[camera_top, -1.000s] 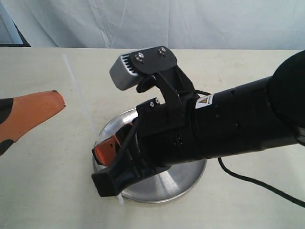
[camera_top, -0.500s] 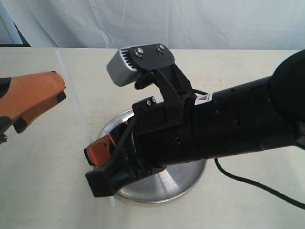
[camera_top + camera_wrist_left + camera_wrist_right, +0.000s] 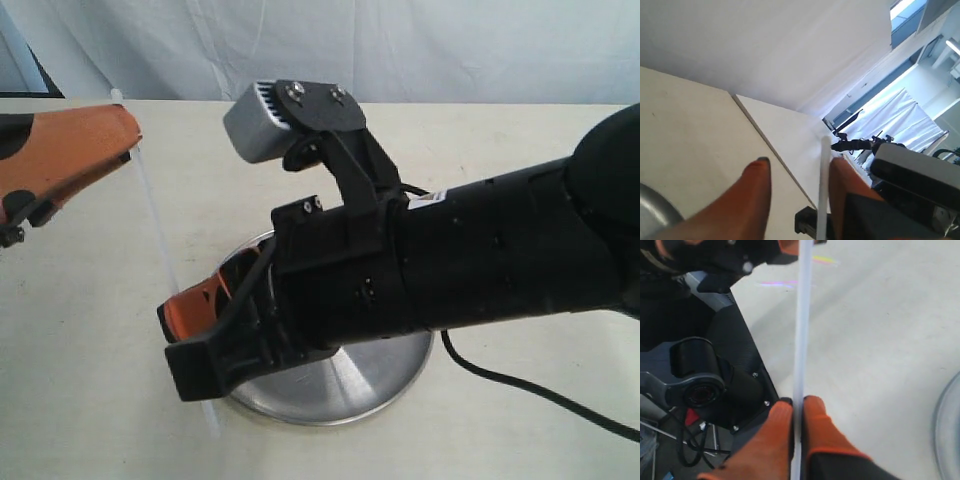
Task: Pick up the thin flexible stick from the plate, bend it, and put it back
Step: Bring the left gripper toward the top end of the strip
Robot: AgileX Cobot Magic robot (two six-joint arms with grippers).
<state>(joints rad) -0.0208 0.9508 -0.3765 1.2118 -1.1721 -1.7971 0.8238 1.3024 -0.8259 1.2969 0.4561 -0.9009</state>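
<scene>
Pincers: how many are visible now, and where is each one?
2. The right pincer is shut on the thin flexible stick near the plate; the left pincer is open around the stick's other end.

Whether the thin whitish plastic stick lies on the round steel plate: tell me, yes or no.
No, the thin whitish plastic stick is clamped between the right gripper's orange fingers, off the round steel plate.

Cream tabletop backed by a white curtain.
</scene>
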